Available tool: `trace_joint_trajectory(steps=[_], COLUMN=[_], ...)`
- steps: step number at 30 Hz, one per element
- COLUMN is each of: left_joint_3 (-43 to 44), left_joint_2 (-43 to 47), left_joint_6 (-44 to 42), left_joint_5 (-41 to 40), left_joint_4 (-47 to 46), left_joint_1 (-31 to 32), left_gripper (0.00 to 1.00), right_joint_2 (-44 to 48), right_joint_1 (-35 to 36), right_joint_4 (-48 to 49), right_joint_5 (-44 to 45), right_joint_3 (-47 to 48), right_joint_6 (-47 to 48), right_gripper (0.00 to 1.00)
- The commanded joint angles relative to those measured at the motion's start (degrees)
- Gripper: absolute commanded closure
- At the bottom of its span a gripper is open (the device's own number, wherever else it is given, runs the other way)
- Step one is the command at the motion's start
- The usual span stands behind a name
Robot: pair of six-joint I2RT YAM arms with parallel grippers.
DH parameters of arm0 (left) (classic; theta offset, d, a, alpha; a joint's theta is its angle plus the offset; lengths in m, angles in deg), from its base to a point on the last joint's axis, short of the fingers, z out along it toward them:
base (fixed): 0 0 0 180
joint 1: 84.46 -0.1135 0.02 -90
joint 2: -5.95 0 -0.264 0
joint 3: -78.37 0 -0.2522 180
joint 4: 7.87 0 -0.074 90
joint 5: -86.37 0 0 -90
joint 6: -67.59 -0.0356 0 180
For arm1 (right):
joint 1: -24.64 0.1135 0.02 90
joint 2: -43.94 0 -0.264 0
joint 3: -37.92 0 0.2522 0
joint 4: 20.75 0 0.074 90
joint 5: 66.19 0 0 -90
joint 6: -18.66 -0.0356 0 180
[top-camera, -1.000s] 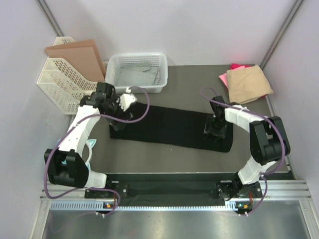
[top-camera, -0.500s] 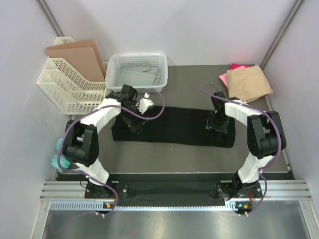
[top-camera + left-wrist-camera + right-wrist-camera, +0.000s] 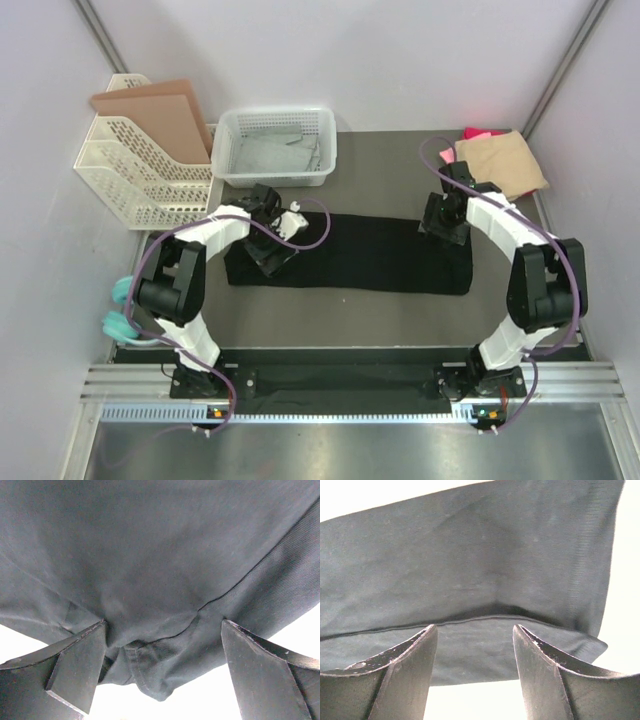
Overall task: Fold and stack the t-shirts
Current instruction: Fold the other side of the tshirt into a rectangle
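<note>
Over opposite ends of the black shirt (image 3: 350, 252), the left gripper (image 3: 276, 252), spread wide, and the right gripper (image 3: 443, 224), partly open, hold nothing, likely poised to pinch its edges.

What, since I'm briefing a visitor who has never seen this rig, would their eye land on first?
The black t-shirt, folded into a long strip across the middle of the table, dominates the top view. The left gripper hangs open over its left end and the right gripper open over its far right corner. At the table's far right corner sits a folded tan t-shirt on a pink t-shirt.
</note>
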Motion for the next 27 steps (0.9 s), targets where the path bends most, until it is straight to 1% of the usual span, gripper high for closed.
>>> trace_joint_trajectory(steps=[1,5,7,10,13,16,18,21,24,27], left_joint_3=[-1.1,-1.9,-2.6,-4.9,-7.0,-8.3,-9.0,-10.1,-12.3,-14.5], left_joint_2=[1.9,1.7,1.4,0.5,-0.3,1.8,2.8,4.4,5.8,6.7], left_joint_6=[-0.7,-1.2,-1.6,-4.1,-5.5,-6.3,-6.5,-6.8,-8.1,-9.6], left_joint_5=[-3.5,-5.0,-7.1,-9.1,-12.4,-12.0,-12.0,-12.4,-13.8,-15.2], left_joint_4=[-1.5,-1.7,-1.9,-2.7,-3.6,-2.7,-2.4,-2.2,-3.3,-4.6], left_joint_1=[0.0,0.0,-0.3,-1.4,-2.3,-2.7,-2.7,-2.7,-3.3,-4.5], left_gripper=[0.01,0.01,0.01,0.01,0.01,0.01,0.01,0.01,0.01,0.01], right_joint_2=[-3.2,-4.3,-4.7,-5.5,-6.9,-7.3,-5.6,-2.2,1.6,4.6], right_joint_1=[-0.5,-2.3,-4.1,-7.4,-9.8,-9.9,-9.8,-9.7,-9.9,-12.0], right_joint_4=[2.4,3.3,3.2,3.7,4.2,4.2,4.4,3.0,0.8,0.3], right_joint_5=[-3.5,-2.5,-0.5,0.3,0.3,-1.8,-3.5,-3.1,2.3,3.7], right_joint_3=[-1.1,-3.4,-4.0,-4.5,-4.2,-3.3,-3.0,-1.9,-1.8,-4.5], right_joint_6=[-0.3,-0.3,0.0,0.4,0.3,0.2,0.0,0.1,-0.5,-1.6], right_gripper=[0.38,0.39,0.39,0.39,0.39,0.39,0.39,0.37,0.35,0.33])
